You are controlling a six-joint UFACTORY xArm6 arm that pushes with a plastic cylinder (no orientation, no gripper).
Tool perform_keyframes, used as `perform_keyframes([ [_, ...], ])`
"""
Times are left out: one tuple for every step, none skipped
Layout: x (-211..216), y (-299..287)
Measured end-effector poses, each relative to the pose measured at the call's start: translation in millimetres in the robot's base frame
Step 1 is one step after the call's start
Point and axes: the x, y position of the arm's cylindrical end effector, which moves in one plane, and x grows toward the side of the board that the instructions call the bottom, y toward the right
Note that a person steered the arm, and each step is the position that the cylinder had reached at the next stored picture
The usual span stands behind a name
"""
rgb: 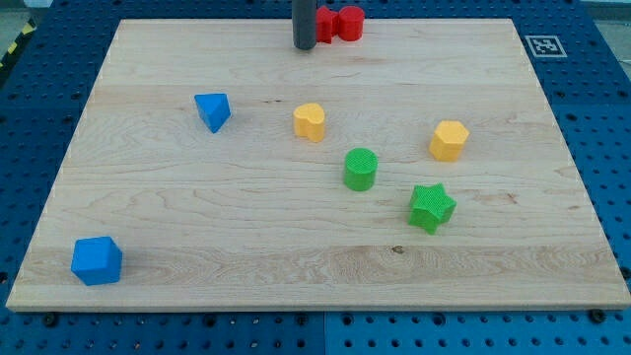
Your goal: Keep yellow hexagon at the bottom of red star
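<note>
Worktop [296,256] near edge: blue cube [97,260] | mid: green star [431,207], green cylinder [361,169], yellow hexagon [449,140], yellow heart [310,121], blue triangle [213,110] | far edge: tool is a bare rod, no jaws; my tip [304,46] seen just beside a red block [339,23], shape unclear, judged the red star | hexagon well apart, rightward; a leftward push likely needed.

No readable words, brand names or numbers anywhere. Only sign: a small white square tag with a black coded pattern [543,45], lying on the blue perforated base just beside the pale wooden surface's [197,227] top right corner.
</note>
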Motion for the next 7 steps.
perform_keyframes([
  [35.9,1.9],
  [37.5,9.1],
  [51.0,60.4],
  [52.4,69.9],
  [61.2,86.0],
  [74.6,117.2],
  [75.3,118.3],
])
